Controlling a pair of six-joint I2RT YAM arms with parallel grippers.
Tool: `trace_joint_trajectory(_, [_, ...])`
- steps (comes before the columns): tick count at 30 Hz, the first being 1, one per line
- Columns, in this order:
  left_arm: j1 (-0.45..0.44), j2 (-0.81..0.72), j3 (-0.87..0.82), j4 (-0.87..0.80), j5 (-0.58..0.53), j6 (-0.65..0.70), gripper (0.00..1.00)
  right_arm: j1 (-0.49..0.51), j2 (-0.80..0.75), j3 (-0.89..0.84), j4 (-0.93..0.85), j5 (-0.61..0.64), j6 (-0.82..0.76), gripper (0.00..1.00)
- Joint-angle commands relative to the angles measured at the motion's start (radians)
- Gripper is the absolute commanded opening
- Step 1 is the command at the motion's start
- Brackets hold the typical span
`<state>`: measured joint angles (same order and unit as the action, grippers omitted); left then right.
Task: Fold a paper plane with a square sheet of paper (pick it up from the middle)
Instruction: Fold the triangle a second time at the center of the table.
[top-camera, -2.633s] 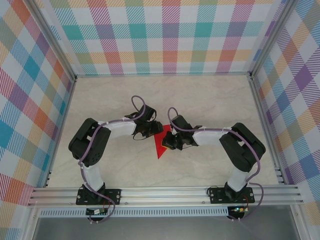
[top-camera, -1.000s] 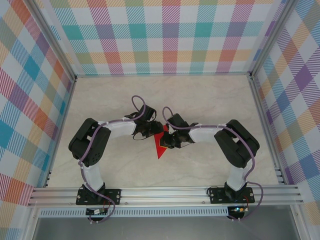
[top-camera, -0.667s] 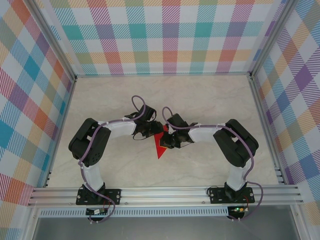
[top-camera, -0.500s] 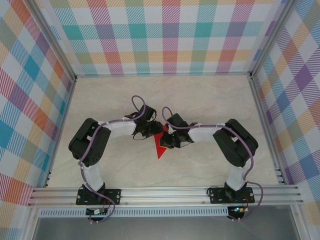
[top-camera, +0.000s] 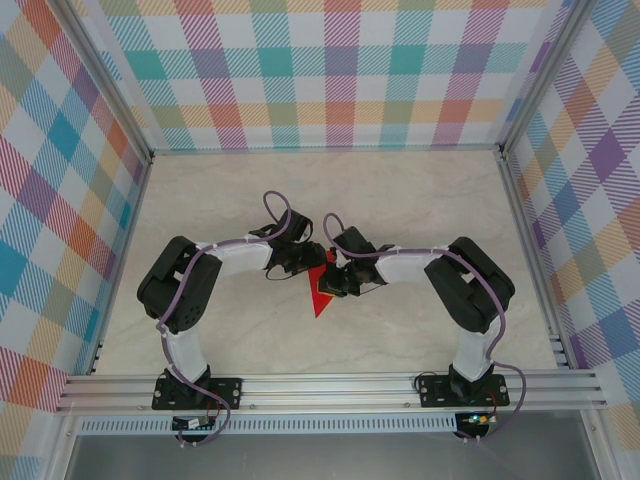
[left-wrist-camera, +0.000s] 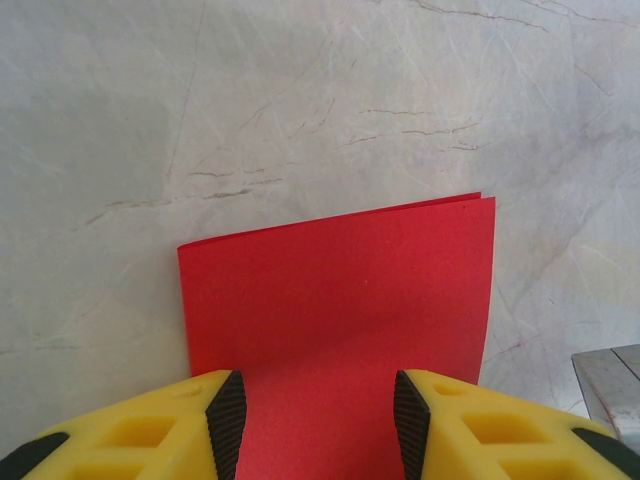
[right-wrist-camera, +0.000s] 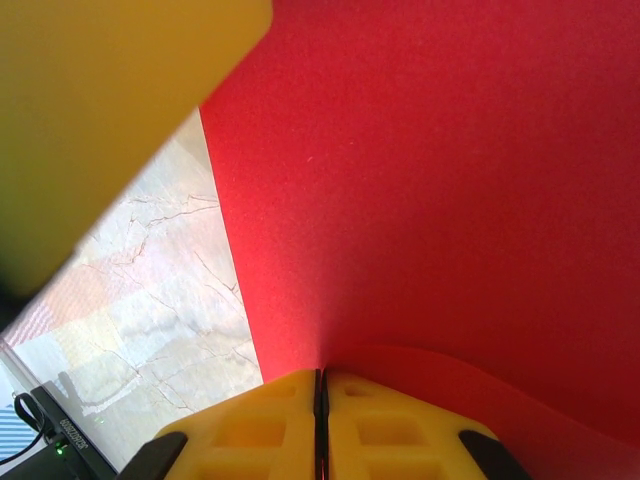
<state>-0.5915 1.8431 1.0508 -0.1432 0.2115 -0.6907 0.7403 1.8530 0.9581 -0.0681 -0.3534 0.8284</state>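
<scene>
The paper (top-camera: 322, 292) lies mid-counter (top-camera: 420, 200), its long axis running from between the pincers toward the near edge. The right pincer (right-wrist-camera: 322, 385) is closed on a raised flap. The left pincer (left-wrist-camera: 320, 410) stands half open astride the flat far end, gripping nothing.

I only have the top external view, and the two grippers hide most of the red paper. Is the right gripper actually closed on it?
Observer: Yes. In the right wrist view the right gripper has its jaws together, and the red paper runs into the seam between them, bowed up just beside it.
Operator: And the left one?
Observer: The left gripper is open. Its fingers straddle the paper, which lies flat on the table between them.
Operator: Any free edge past it?
Observer: Yes. From the left wrist, a straight far edge with two square corners lies beyond the fingers.
</scene>
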Motion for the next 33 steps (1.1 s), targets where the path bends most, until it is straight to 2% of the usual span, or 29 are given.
trace_joint_trajectory(1, [-0.005, 0.019, -0.007, -0.025, 0.038, 0.011, 0.46, 0.007, 0.041, 0.014, -0.001, 0.014, -0.017, 0.10])
trace_joint_trajectory(6, [-0.005, -0.014, -0.005, -0.031, 0.036, 0.009, 0.46, 0.008, 0.047, 0.014, -0.042, 0.044, -0.024, 0.12])
trace_joint_trajectory(14, [0.012, -0.156, -0.041, -0.046, -0.036, -0.008, 0.47, 0.007, 0.061, 0.008, -0.058, 0.055, -0.028, 0.18])
trace_joint_trajectory(19, [0.041, -0.211, -0.078, -0.050, -0.062, -0.021, 0.48, 0.007, 0.064, 0.007, -0.054, 0.054, -0.031, 0.25])
trace_joint_trajectory(23, [0.077, -0.245, -0.118, -0.041, -0.060, -0.033, 0.48, 0.007, 0.062, 0.001, -0.047, 0.051, -0.036, 0.35])
trace_joint_trajectory(26, [0.097, -0.263, -0.142, -0.039, -0.053, -0.034, 0.48, 0.007, 0.060, -0.004, -0.040, 0.048, -0.041, 0.39])
trace_joint_trajectory(33, [0.117, -0.282, -0.187, -0.021, -0.008, -0.040, 0.48, 0.007, 0.060, -0.009, -0.025, 0.035, -0.052, 0.39])
